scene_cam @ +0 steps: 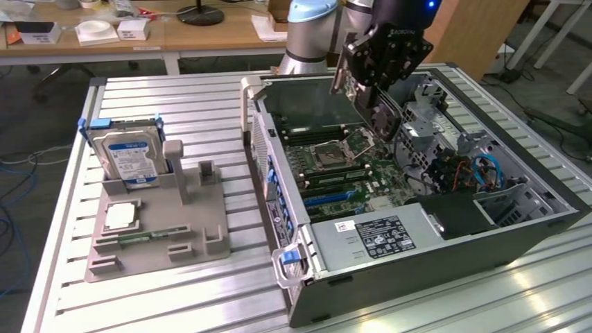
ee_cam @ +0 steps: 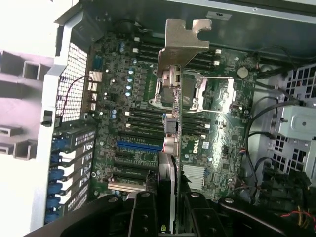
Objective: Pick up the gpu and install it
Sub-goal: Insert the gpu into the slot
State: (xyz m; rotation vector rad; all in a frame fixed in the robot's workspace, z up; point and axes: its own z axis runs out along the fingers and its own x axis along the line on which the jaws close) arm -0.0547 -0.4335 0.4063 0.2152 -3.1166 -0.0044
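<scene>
My gripper (scene_cam: 381, 73) hangs over the open computer case (scene_cam: 434, 243) and is shut on the gpu (scene_cam: 387, 118), a thin dark card. In the wrist view the gpu (ee_cam: 171, 143) shows edge-on between my gripper's (ee_cam: 168, 197) black fingers (ee_cam: 143, 210), and its silvery bracket (ee_cam: 185, 37) sticks out at the far end. The card is held above the motherboard (ee_cam: 222, 123), over the processor socket (scene_cam: 331, 154) and the memory slots. The blue expansion slot (ee_cam: 138, 146) lies off to one side of the card and is not touched.
On the exterior view's left a grey fixture (scene_cam: 199, 222) holds a silver hard drive (scene_cam: 134, 156), a processor chip (scene_cam: 120, 215) and a green memory stick (scene_cam: 148, 236). The power supply (scene_cam: 389, 236), drive cages and cables (scene_cam: 481, 173) crowd the case's near and right sides.
</scene>
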